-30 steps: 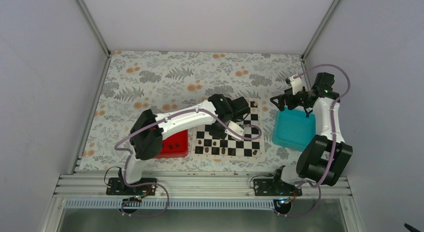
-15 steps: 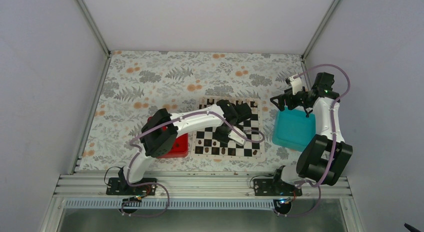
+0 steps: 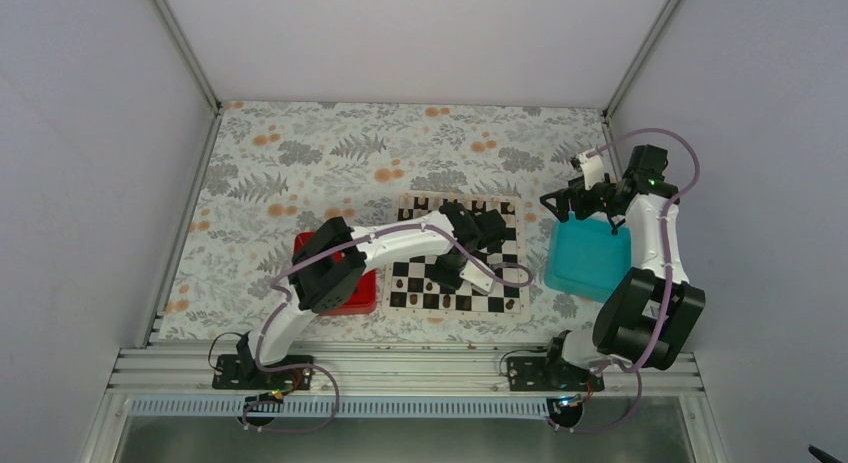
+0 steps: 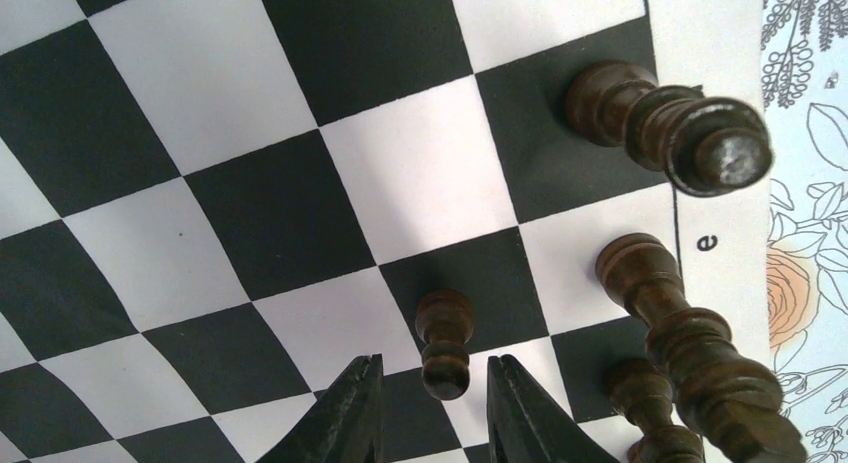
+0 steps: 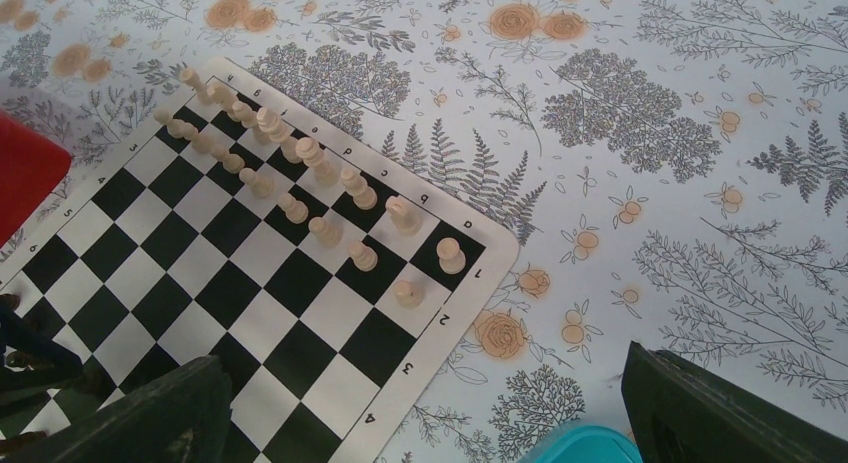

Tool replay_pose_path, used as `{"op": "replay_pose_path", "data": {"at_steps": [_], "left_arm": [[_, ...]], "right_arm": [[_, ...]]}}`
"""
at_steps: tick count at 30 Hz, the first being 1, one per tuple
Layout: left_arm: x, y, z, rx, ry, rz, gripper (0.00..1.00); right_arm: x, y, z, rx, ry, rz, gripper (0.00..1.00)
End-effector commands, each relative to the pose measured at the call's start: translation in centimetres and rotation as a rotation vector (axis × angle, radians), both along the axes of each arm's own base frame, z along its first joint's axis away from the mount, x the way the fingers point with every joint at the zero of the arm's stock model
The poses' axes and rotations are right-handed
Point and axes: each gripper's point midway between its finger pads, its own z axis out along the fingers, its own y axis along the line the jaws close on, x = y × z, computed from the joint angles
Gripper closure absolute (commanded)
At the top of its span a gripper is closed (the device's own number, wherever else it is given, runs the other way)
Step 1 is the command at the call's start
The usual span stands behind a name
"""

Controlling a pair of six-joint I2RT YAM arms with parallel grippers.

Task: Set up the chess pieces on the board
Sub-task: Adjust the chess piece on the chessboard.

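Observation:
The board (image 3: 503, 283) of black and cream squares lies at the table's centre. My left gripper (image 3: 443, 273) hangs low over its near rows. In the left wrist view, a small dark pawn (image 4: 445, 328) stands on the board (image 4: 250, 213). The left gripper (image 4: 433, 363) is narrowly open astride the pawn's head, with a gap on each side. Taller dark chess pieces (image 4: 660, 123) (image 4: 680, 323) stand along the border on the right. My right gripper (image 3: 575, 208) (image 5: 425, 383) is wide open and holds nothing, hovering by the board's far right corner.
Pale pieces (image 5: 290, 173) stand in two rows at the far side of the board (image 5: 200, 283). A teal tray (image 3: 588, 258) sits to the right of the board. A red tray (image 3: 350, 288) with dark pieces sits to its left, partly under my left arm.
My left arm's elbow has swung right and forward while its gripper came down low over the board's near rows. The right arm has not moved.

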Motion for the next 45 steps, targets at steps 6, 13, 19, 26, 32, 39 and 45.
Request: {"op": "replay_pose_path", "data": {"at_steps": [6, 13, 19, 26, 32, 39, 45], "left_arm": [[-0.6, -0.7, -0.6, -0.008, 0.033, -0.016, 0.75], [-0.7, -0.5, -0.8, 0.001, 0.036, -0.012, 0.87], [-1.1, -0.3, -1.0, 0.011, 0.047, -0.013, 0.87], [-1.8, -0.3, -1.2, 0.021, 0.056, -0.018, 0.90], [-2.1, -0.3, -0.6, 0.017, 0.058, -0.024, 0.92], [-2.6, 0.3, -0.7, 0.027, 0.065, -0.023, 0.92], [-1.9, 0.5, -0.1, 0.030, 0.020, -0.027, 0.92]], "right_arm": [[0.0, 0.4, -0.2, -0.003, -0.010, 0.025, 0.00], [-0.1, 0.5, -0.2, 0.001, -0.010, 0.025, 0.00], [-0.1, 0.5, 0.0, 0.001, -0.014, 0.024, 0.00], [-0.1, 0.5, -0.1, 0.000, -0.012, 0.024, 0.00], [-0.1, 0.5, 0.0, 0.000, -0.014, 0.024, 0.00], [-0.2, 0.5, 0.0, 0.000, -0.014, 0.024, 0.00], [-0.3, 0.5, -0.1, 0.001, -0.013, 0.025, 0.00]]}}
